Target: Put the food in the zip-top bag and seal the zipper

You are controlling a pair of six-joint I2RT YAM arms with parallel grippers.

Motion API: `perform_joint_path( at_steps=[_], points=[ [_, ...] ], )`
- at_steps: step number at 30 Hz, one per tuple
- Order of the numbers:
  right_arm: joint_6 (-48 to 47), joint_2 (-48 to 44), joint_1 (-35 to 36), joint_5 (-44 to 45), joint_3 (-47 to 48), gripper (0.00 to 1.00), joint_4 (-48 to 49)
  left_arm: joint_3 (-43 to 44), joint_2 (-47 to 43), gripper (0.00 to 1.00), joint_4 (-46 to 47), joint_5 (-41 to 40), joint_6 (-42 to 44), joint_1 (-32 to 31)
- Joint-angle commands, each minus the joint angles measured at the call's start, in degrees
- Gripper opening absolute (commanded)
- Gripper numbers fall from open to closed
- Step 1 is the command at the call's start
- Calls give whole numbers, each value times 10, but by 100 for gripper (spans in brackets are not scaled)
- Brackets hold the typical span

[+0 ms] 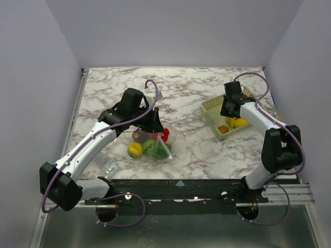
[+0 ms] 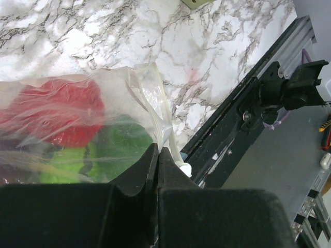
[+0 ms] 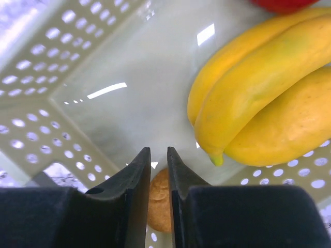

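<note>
The left pincer [image 1: 153, 122] hangs above the counter [image 1: 191, 93] with its jaws closed on the top edge of the zip-top bag [image 1: 175, 139]. In the left wrist view the two fingers of that pincer [image 2: 158, 151] meet with the clear film clamped between them. A pale, thicker strip, the zipper [image 2: 164, 116], runs up and away from the fingertips along the bag's rim. The rest of the bag [image 2: 139, 85] sags below and to the left of the fingers, its bottom resting on the counter.

Inside it, a red piece of food [image 2: 57, 119] lies just left of the fingertips and a green piece [image 2: 121, 147] sits right against them. From above, a yellow fruit [image 1: 135, 149] lies under the pincer on its near-left side, the green piece [image 1: 154, 149] straight below it and the red piece [image 1: 165, 135] just to its right.

Well apart to the right, the right pincer [image 1: 229, 110] reaches down into a pale perforated basket [image 1: 209, 107]. In the right wrist view its jaws [image 3: 155, 154] stand close together with only a narrow slit between them. A tan, ridged piece [image 3: 159, 204] shows through that slit, lower down. The fingers do not pinch it. Yellow bananas [image 3: 258, 98] lie on the basket floor [image 3: 129, 67], just right of the fingertips and apart from them. A red piece [image 3: 282, 4] lies beyond the bananas.
</note>
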Motion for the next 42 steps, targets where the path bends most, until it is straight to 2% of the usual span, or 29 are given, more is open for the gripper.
perform_joint_path(
  at_steps=[1, 2, 6, 11, 13, 28, 36, 39, 41, 42],
  points=[
    [-9, -28, -3, 19, 28, 26, -2, -4, -1, 0, 13, 14, -1, 2],
    [-13, -28, -2, 9, 31, 33, -11, -4, -1, 0, 13, 15, -1, 2],
    [-14, -23, -2, -29, 45, 48, -93, -4, -3, 0, 13, 15, -1, 1],
    [-29, -23, -2, -29, 49, 61, -142, -5, 2, 0, 18, 32, -5, 1],
    [-33, -15, -2, -45, 52, 63, -151, -5, 3, 0, 16, 30, -6, 1],
    [-38, 101, -2, -109, 82, 61, -188, -5, 1, 0, 15, 30, -4, -2],
    [-33, 134, -2, -78, 87, 58, -174, -4, 0, 0, 15, 34, -4, -4],
    [-24, 129, -2, -66, 87, 52, -159, -4, 0, 0, 14, 29, -3, -4],
    [-19, 115, -2, -63, 85, 44, -147, -4, 0, 0, 14, 27, -3, -3],
    [-16, 106, -2, -60, 85, 37, -142, -5, 0, 0, 14, 28, -3, -4]
  ],
)
